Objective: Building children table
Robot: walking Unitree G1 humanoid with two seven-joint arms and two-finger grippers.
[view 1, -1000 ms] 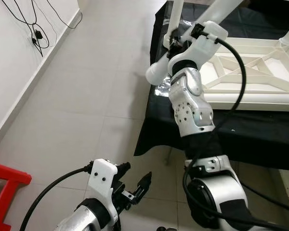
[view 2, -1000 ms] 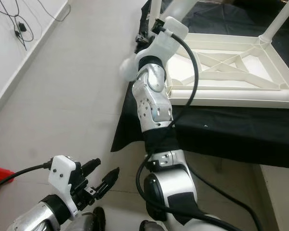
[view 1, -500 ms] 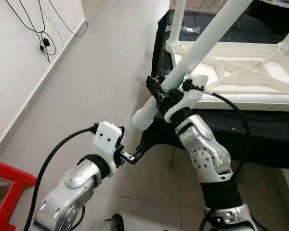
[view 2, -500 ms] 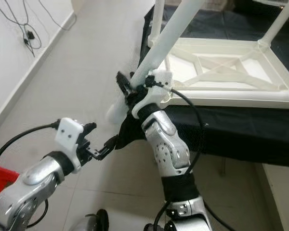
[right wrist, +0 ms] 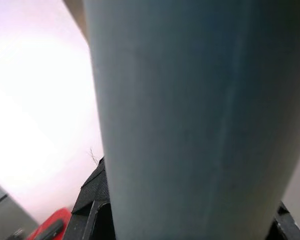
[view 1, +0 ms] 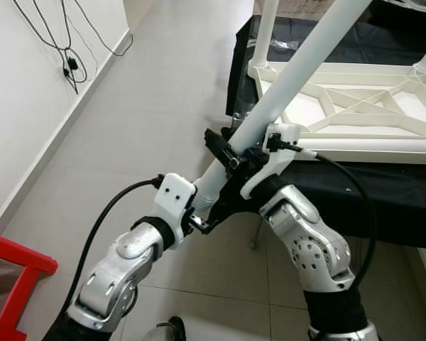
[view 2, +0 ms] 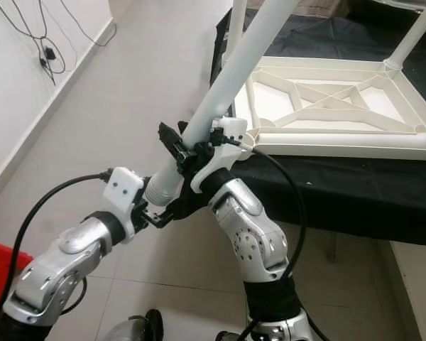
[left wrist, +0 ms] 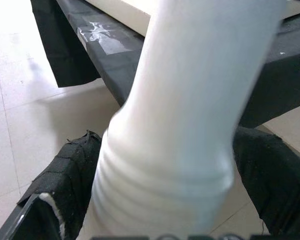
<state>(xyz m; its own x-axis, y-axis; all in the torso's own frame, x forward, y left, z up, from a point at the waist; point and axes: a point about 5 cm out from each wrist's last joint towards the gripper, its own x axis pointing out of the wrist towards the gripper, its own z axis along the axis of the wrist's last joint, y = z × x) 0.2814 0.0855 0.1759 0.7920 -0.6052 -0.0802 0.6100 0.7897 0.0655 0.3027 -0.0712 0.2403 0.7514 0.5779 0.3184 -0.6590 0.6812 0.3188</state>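
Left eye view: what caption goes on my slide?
The right hand alone holds a white leg beside the upturned table.

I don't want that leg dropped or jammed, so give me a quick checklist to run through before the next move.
1. Right gripper clamped on the white table leg: ok.
2. Left gripper around the leg's ribbed lower end: at the end, no firm grasp yet.
3. Upside-down tabletop frame resting flat on the black-covered surface: ok.
4. Other legs seated upright in the frame's corners: two seen, ok.
5. Free corner socket for this leg: cannot tell.
6. Leg aligned upright for insertion: not ok, it is held tilted.
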